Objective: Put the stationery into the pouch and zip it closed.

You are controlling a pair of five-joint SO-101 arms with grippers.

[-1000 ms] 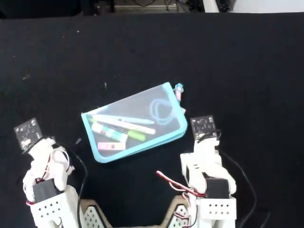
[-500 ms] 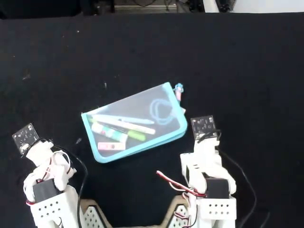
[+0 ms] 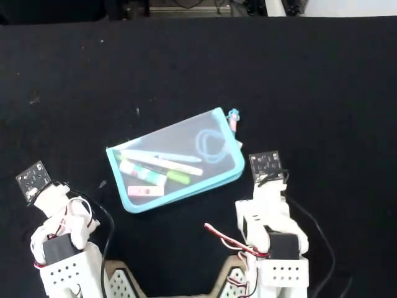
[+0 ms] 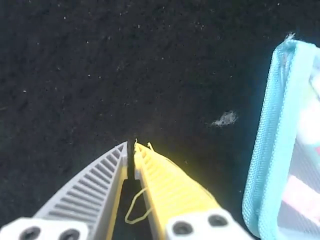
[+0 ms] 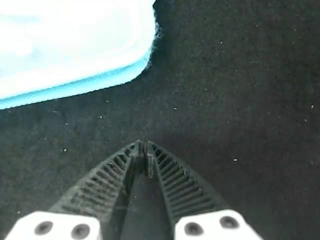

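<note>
Teal pouch [image 3: 177, 160] lies tilted mid-worktop [image 3: 310, 81], stationery [image 3: 158, 169] inside behind its clear face. Both pinched tight, holding nothing: left claw [image 4: 131, 147] near pouch's end, right claw [image 5: 145, 147] near pouch's corner.

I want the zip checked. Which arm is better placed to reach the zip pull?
Right, probably: the zip pull sits at the pouch's right end, nearer the right gripper; the left gripper is beyond the opposite end.

The pouch [image 4: 267, 150] is cut off by the edge in both wrist views, its stationery [image 4: 306, 187] blurred.
</note>
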